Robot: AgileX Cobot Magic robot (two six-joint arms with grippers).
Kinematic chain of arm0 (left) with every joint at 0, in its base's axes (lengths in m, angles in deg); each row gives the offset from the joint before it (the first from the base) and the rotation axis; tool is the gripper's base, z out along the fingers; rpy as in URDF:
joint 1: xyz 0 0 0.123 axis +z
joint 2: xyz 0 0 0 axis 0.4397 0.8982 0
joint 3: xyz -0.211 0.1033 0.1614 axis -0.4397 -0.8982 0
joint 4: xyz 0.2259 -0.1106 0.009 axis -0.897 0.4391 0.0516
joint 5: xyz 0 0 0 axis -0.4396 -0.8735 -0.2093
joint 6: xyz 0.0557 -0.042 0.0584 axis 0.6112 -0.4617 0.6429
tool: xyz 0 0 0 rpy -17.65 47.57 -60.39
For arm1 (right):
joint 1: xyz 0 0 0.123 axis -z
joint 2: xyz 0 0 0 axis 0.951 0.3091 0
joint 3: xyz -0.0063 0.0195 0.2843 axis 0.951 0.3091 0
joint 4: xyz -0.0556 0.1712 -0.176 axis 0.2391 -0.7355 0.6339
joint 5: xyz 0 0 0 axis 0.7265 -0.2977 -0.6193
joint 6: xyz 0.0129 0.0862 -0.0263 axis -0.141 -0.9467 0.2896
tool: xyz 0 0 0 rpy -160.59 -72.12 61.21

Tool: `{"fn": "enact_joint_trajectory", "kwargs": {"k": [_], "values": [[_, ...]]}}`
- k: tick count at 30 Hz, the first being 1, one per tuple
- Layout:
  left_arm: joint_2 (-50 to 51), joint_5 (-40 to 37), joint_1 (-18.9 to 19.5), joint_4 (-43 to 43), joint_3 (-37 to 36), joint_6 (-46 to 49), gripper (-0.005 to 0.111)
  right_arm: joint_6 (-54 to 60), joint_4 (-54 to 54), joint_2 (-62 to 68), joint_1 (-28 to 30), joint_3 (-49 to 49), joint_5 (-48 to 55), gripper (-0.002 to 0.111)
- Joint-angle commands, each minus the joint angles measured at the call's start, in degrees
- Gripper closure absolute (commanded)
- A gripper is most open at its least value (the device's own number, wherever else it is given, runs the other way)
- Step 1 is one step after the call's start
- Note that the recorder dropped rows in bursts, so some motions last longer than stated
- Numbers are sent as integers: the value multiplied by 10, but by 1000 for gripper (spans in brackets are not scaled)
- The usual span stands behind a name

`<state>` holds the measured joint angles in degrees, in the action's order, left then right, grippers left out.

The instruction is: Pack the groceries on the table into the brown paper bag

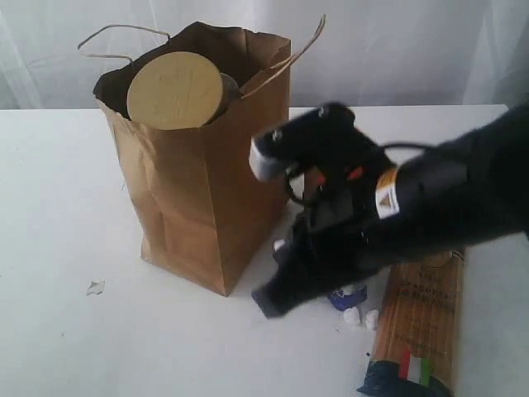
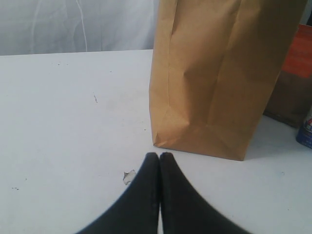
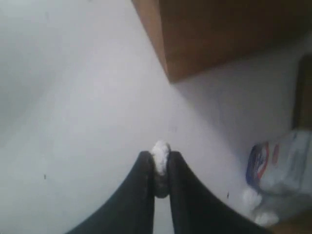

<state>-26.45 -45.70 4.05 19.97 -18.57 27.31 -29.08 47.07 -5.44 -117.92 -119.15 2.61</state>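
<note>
Tabletop [image 1: 50, 207]: one, plain white, and it carries everything.
Right arm [image 1: 446, 194]: one, black. It comes in from the right and slopes down across the middle, passing above the carton, with its tip low by the foot of the bag.
Bag [image 1: 198, 198]: one, brown paper, standing upright left of centre on the tabletop. Its mouth is open and two thin loop handles stick up.
Spaghetti pack [image 1: 421, 322]: one, lying flat on the tabletop at the right. Its far end is under the arm.
Jar [image 1: 175, 89]: one, inside the bag. Only its round tan lid shows, tilted in the mouth.
Pouch [image 2: 295, 83]: one, brown with an orange-red label, standing just right of the bag.
Carton [image 3: 275, 163]: one, white and blue, on the tabletop near the bag's corner. It is mostly hidden by the arm in the exterior view.
Right claw [image 3: 160, 158]: fingers drawn narrow, pinching a small white lump [image 3: 160, 152] at their tips just above the tabletop.
Left claw [image 2: 160, 157]: fingers pressed together with nothing between them, low over the tabletop and pointing at the bag's base.
White crumbs [image 1: 353, 316]: two, beside the carton.
Scrap [image 2: 129, 176]: one pale flake, left of the bag.
</note>
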Motion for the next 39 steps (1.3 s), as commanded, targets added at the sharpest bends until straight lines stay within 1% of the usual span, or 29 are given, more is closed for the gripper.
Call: {"fn": "enact_joint_trajectory", "kwargs": {"k": [1,6,9,12,21,26,28,29,33,35,36,39], "values": [[-2,0,1,-1,-2,0,107,6,38,-7,5,-94,-1,108],[-2,0,1,-1,-2,0,107,6,82,4,39,-175,-6,108],[-2,0,1,-1,-2,0,107,6,90,22,69,-216,-10,108],[-2,0,1,-1,-2,0,107,6,92,58,88,-257,-31,108],[-2,0,1,-1,-2,0,107,7,92,201,117,-373,-41,108],[-2,0,1,-1,-2,0,107,24,92,262,117,-428,-42,108],[-2,0,1,-1,-2,0,107,25,92,278,117,-443,-42,104],[-2,0,1,-1,-2,0,107,25,93,283,117,-450,-42,100],[-2,0,1,-1,-2,0,107,26,93,285,117,-465,-38,78],[-2,0,1,-1,-2,0,107,26,93,278,117,-465,-35,70],[-2,0,1,-1,-2,0,107,25,93,272,117,-465,-31,68],[-2,0,1,-1,-2,0,107,18,103,230,117,-446,-15,68]]}}
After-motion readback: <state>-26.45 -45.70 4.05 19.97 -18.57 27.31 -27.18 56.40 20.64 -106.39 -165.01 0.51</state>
